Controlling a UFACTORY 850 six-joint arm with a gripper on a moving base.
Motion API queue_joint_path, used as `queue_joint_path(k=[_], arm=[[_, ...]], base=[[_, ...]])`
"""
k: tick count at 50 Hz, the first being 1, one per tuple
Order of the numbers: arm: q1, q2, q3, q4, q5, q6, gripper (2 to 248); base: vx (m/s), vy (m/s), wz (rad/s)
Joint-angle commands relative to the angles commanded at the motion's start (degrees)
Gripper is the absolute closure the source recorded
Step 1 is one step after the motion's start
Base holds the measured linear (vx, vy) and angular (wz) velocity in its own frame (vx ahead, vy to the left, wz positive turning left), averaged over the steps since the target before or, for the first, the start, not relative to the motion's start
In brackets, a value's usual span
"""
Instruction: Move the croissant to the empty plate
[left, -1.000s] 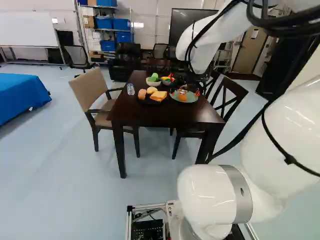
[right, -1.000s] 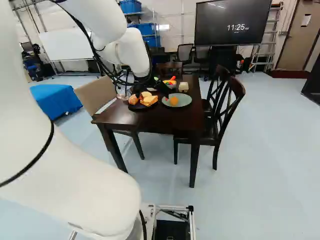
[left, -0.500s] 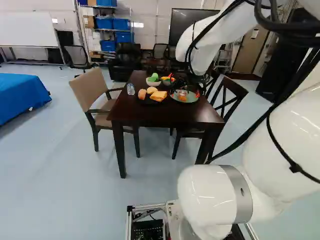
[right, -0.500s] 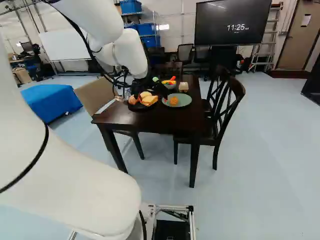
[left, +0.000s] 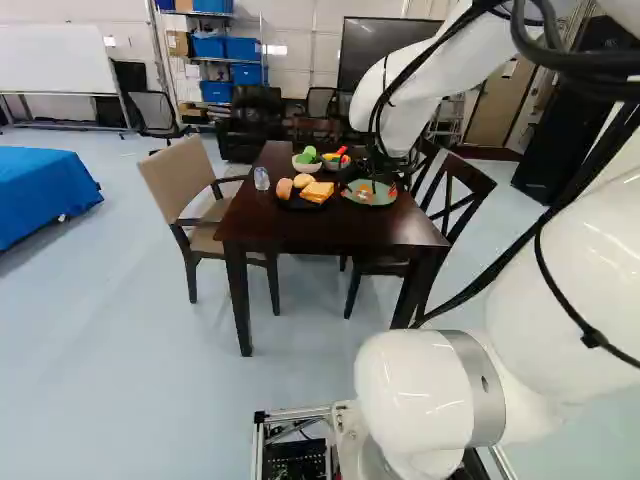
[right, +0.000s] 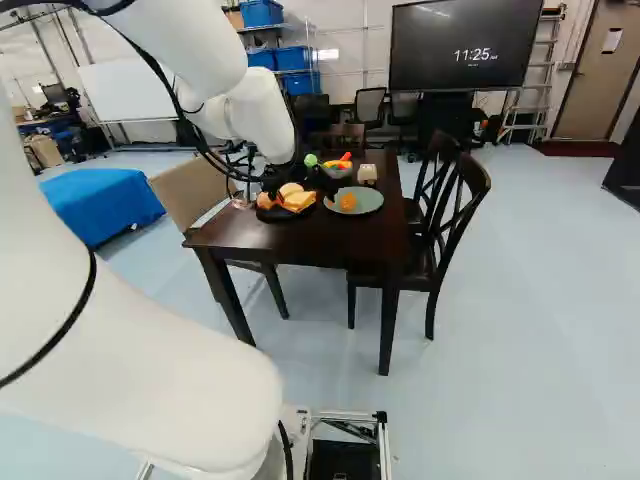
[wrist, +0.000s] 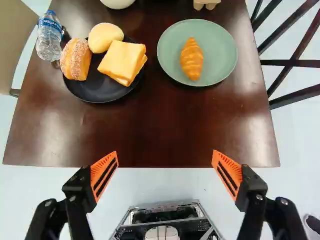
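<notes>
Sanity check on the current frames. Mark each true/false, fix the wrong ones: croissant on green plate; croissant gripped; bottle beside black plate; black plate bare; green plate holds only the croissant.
1. The croissant lies on the green plate. True.
2. The croissant is gripped. False: the gripper is open and holds nothing.
3. The bottle is beside the black plate. True.
4. The black plate is bare. False: it holds a sugared bun, a round roll and a sandwich.
5. The green plate holds only the croissant. True.

Compared with a second ago, your arm (right: 258, 112) sits a little farther left in the right base view.
</notes>
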Motion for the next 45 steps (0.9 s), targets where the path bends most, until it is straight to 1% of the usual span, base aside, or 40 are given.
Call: queue_joint_path(k=[23,45], arm=[[0.62,0.51,4.19,0.0,7.88,0.0,3],[1.47,1.19,9.89,0.0,18.58,0.0,3]], base=[[0.0,0.0,0.0],[0.0,0.0,0.0]])
